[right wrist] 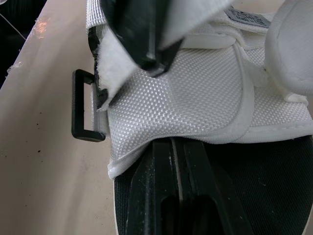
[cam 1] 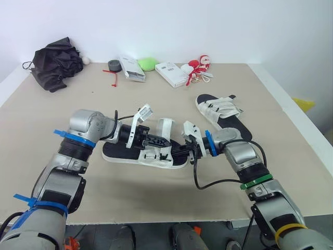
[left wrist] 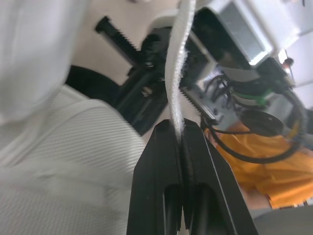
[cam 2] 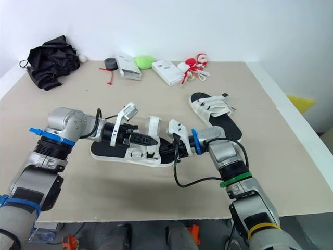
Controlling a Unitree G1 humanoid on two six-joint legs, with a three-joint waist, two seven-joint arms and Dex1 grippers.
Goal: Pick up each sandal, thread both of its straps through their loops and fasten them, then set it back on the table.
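Closest, the right gripper (right wrist: 177,143) has its fingers together at the white upper's edge on the near sandal (cam 1: 125,155), which lies on the table (cam 1: 156,198); left gripper (left wrist: 180,128) clamps its white strap (left wrist: 177,73); grey label (right wrist: 249,18), print unreadable; second sandal (cam 1: 221,112) beyond.

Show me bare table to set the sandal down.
Free: the broad stretch between the held sandal and the back row's black bundle and white box; also the front strip before it. Crowded: the back edge, and beside the second sandal.

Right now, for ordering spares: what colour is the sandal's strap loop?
Black loop; best in right wrist view.
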